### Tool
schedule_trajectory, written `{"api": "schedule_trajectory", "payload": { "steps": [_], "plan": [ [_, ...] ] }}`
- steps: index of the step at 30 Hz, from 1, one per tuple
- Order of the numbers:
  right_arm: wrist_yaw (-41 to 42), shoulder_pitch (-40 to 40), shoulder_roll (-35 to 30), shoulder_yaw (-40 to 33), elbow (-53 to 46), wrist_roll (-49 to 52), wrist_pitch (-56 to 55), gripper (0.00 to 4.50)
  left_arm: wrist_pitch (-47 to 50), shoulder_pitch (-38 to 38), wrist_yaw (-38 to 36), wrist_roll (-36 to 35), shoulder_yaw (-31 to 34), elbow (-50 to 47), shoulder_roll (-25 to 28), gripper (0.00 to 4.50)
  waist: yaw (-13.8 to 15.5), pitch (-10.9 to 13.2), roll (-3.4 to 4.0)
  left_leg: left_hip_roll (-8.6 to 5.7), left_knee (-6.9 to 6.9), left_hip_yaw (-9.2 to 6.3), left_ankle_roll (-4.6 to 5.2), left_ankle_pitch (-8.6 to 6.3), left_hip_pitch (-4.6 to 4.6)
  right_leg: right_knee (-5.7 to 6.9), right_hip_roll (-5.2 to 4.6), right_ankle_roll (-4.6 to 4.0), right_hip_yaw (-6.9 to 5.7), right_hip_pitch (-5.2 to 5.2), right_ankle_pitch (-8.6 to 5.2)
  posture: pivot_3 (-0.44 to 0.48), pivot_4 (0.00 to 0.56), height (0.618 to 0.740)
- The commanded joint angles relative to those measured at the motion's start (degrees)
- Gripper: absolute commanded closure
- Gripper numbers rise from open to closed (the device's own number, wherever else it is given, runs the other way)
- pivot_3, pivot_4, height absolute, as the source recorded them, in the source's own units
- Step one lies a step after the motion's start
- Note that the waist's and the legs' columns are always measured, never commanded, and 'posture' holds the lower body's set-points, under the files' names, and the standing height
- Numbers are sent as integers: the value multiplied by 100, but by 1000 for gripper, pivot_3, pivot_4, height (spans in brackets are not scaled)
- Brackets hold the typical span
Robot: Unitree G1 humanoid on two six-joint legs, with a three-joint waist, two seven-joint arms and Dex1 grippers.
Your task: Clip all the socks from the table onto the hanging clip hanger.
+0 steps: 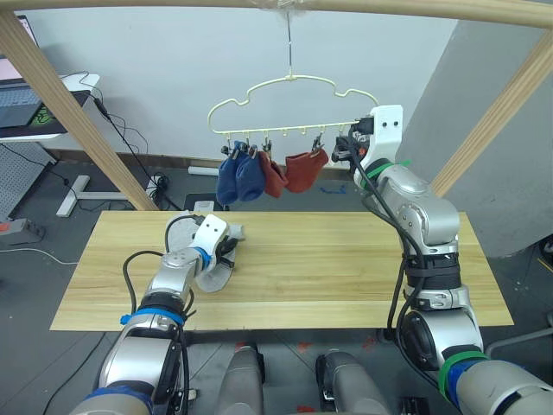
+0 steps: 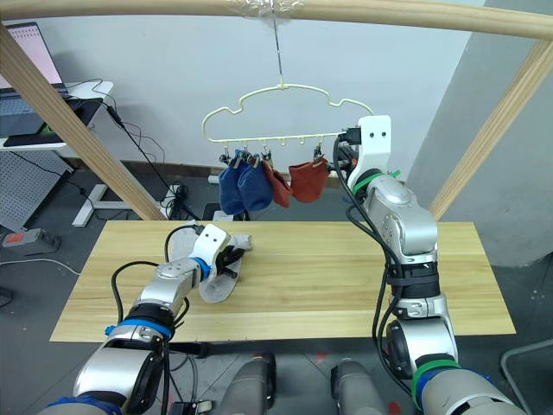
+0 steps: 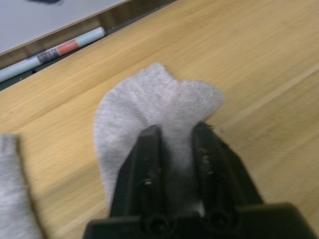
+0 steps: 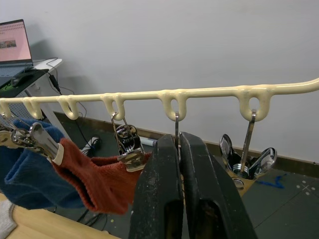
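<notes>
Socks first: two soft blue ankle socks [image 1: 240, 177] and two rust red ones [image 1: 294, 171] dangle from the small metal clips on the thin pale-yellow cloud-shaped wire hanger [image 1: 285, 104]. My left claw [image 3: 174, 149] is clamped on a fuzzy light grey sock [image 3: 149, 107] lying on the light wooden plank table [image 1: 346, 268], with the other grey sock [image 3: 12, 194] just beside it. My right claw [image 4: 178, 149] is up at the hanger's bottom bar, fingers pinched onto a clip's wire [image 4: 176, 127].

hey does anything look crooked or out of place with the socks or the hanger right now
Mostly tidy. The pale-yellow wire clip hanger tilts, its bar lower at the robot's left, where two blue socks and two rust-red socks bunch.
</notes>
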Motion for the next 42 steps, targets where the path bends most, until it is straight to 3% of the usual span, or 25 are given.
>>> {"api": "schedule_trajectory", "payload": {
  "steps": [1, 4, 9, 13, 16, 22, 27, 42],
  "plan": [
    [30, -103, -107, -99, 4, 34, -95, 4500, 83, 218, -136, -96, 10, -333, -145, 4467, 8, 1, 0, 0, 0, 0, 0, 0, 0, 0, 0, 0, 0, 0, 0, 3, 271, 740],
    [70, -107, -149, -118, 21, 73, -81, 4500, 233, 402, -462, -362, 53, -972, -260, 4467, 10, 15, -3, 1, 0, 1, 0, 0, -1, -2, 0, 0, 1, 0, 0, 6, 270, 740],
    [97, -204, -198, -357, -34, 420, 323, 4500, 737, 885, -1164, -1281, 173, -2920, -528, 4467, 17, 49, -1, 4, -1, -3, 0, 0, -5, -2, 1, -4, -3, -2, 3, 4, 267, 740],
    [161, -364, -357, -576, -112, 790, 1006, 4500, 913, 1107, -1263, -1709, 73, -4217, -757, 4467, 31, 53, 3, 1, 0, -5, 0, 0, -7, -2, 0, -6, -2, -1, 3, 4, 267, 740],
    [90, -554, -462, -844, -192, 1143, 1724, 4500, 780, 1087, -1124, -1622, -156, -4694, -987, 4467, 35, 53, 3, 0, 0, -4, 0, 0, -7, -4, 0, -3, 0, 1, 2, -5, 257, 740],
    [-702, -1018, 53, -1848, -464, 1860, 3216, 4500, 69, 805, -782, -1089, -583, -4459, -1409, 4467, 24, 54, 3, 1, 0, -5, 0, 0, -7, -5, 3, -1, 0, -2, 1, -15, 246, 740],
    [-1165, -1212, 399, -2355, -724, 2032, 3918, 4500, -343, 530, -466, -922, -559, -3999, -1652, 4467, 11, 54, 3, -2, 0, -6, 2, -1, -12, -7, 3, 0, -1, -3, 0, -24, 243, 740],
    [-1517, -1337, 651, -2858, -934, 1965, 4383, 4500, -1075, 456, -553, -1016, -530, -3901, -1676, 4467, -30, 53, 3, -4, 0, -11, 6, -3, -27, -10, 3, 5, -7, -10, -2, -20, 236, 740]
  ]
}}
